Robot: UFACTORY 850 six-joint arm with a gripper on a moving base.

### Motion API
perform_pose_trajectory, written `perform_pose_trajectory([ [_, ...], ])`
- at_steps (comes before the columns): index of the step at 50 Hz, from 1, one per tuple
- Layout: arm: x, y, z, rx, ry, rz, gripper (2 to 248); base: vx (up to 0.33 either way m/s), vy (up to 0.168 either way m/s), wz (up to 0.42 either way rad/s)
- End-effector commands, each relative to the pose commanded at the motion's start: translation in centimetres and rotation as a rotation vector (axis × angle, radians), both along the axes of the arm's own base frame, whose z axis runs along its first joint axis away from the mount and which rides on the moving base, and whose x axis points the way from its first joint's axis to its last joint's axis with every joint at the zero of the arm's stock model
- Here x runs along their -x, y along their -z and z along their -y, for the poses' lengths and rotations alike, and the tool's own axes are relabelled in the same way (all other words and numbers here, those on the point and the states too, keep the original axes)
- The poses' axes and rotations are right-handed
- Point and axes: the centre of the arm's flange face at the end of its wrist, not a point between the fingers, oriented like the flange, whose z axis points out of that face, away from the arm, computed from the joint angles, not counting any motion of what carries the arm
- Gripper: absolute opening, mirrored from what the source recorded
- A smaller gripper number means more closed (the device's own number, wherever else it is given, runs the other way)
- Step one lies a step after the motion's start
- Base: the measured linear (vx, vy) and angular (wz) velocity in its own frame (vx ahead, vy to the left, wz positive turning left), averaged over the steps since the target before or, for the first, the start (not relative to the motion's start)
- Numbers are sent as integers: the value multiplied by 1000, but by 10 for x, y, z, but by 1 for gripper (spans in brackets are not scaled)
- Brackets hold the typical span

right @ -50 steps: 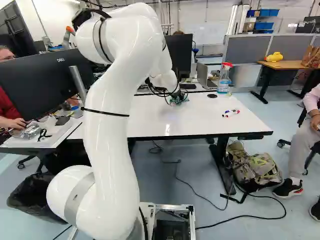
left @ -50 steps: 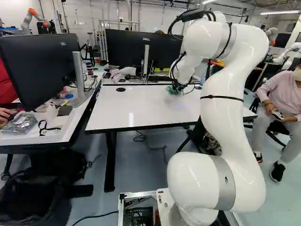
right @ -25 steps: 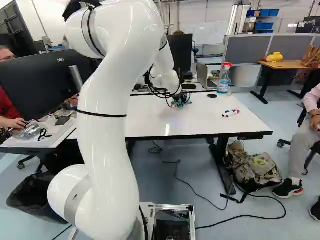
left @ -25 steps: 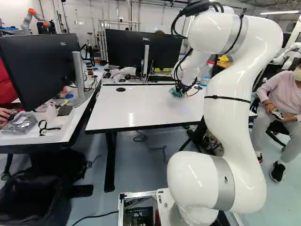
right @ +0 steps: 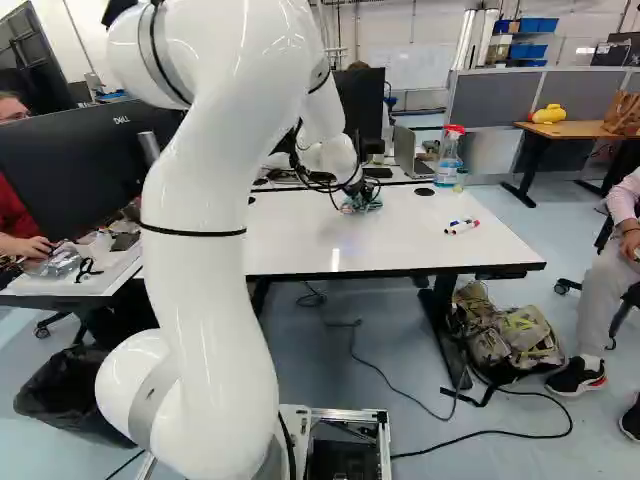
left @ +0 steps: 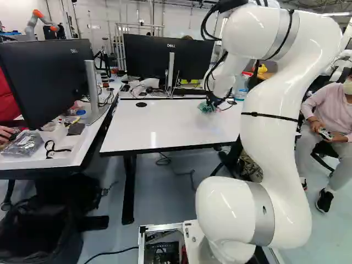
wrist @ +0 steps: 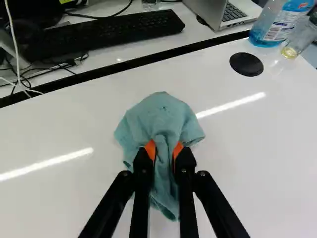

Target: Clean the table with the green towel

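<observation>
Across the white table (left: 159, 129), the green towel (wrist: 161, 116) has edged slightly nearer the base. The gripper (wrist: 164, 150) pinches it; wiping seems underway.

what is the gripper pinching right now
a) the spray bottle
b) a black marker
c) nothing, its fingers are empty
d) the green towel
d, the wrist view shows the green towel bunched between the orange pads of the gripper, one pad against each side of the cloth.
</observation>
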Motion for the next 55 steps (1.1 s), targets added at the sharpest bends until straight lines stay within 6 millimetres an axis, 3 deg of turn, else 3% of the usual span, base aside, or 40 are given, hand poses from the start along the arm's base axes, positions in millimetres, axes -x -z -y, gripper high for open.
perform_pose_trajectory([
  [55, 104, -9, -22, -15, 17, -49, 58, 0, 0, 0],
])
